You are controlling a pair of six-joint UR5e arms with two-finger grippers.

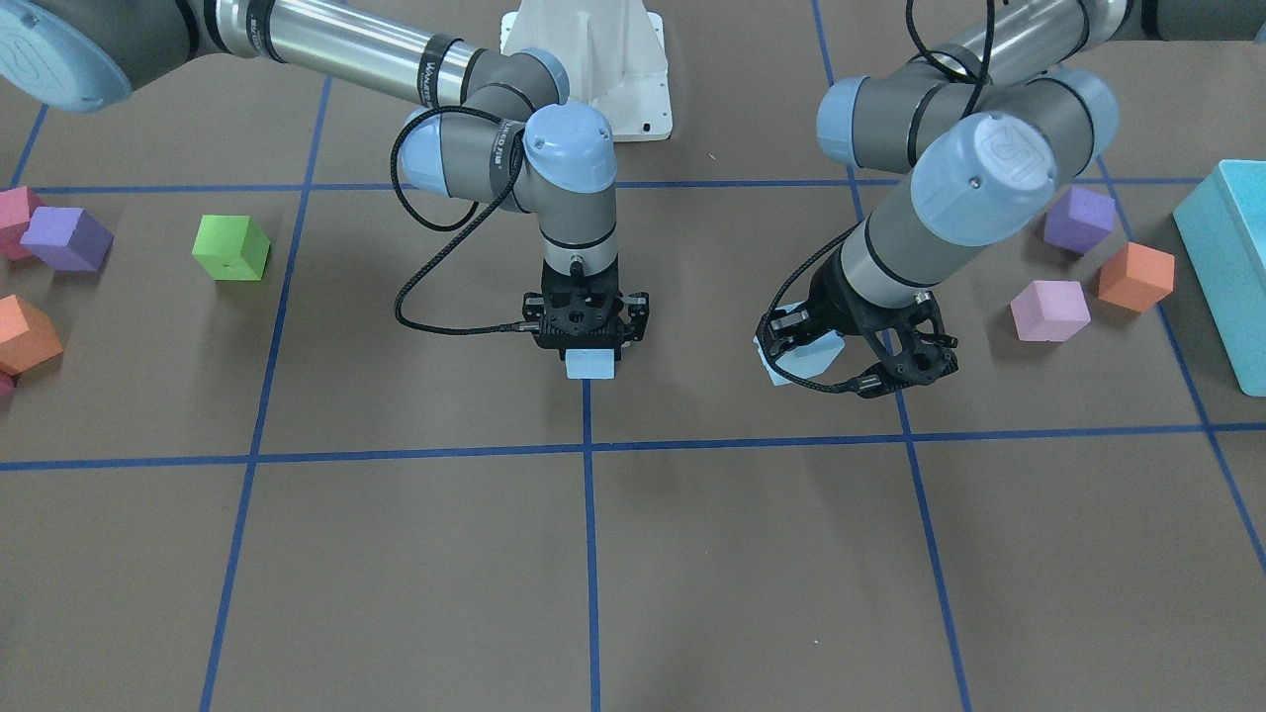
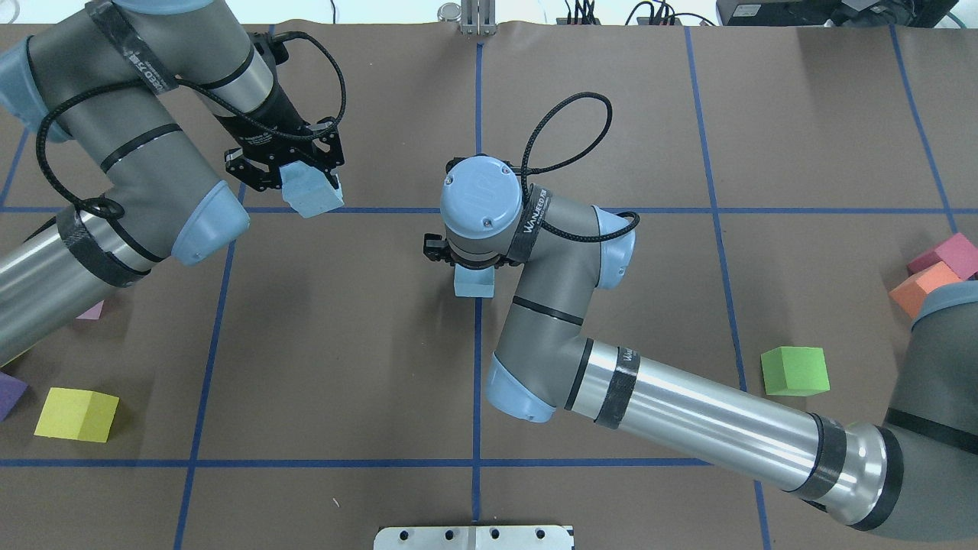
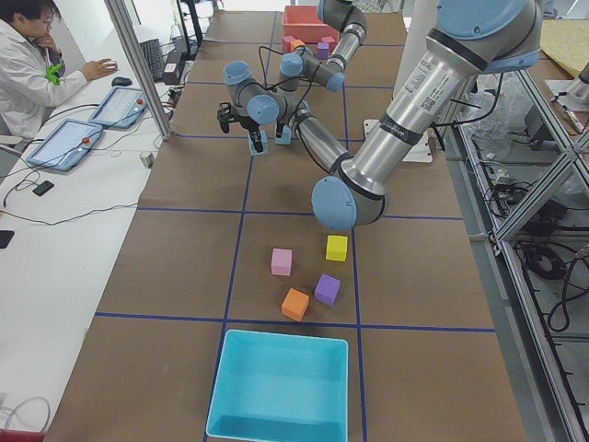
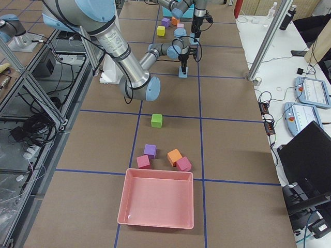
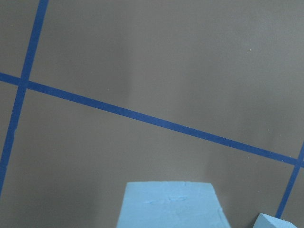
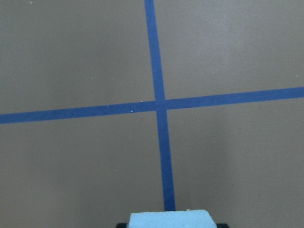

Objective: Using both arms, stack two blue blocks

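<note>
My left gripper (image 2: 294,177) is shut on a pale blue block (image 2: 312,195) and holds it tilted above the table, by a blue tape line. It also shows at the front view's right (image 1: 819,348), with its block (image 1: 803,358). That block fills the bottom of the left wrist view (image 5: 168,206). My right gripper (image 1: 588,341) points straight down at the table's middle and is partly open around the second blue block (image 1: 589,365), low over a tape line. I cannot tell whether it touches the table. This block shows overhead (image 2: 474,281) and in the right wrist view (image 6: 168,219).
A green cube (image 2: 795,370) lies on my right side, with orange (image 2: 921,286) and magenta cubes further out. On my left lie a yellow cube (image 2: 76,414), purple (image 1: 1078,220), orange (image 1: 1135,277) and pink (image 1: 1049,311) cubes, and a turquoise box (image 1: 1226,267).
</note>
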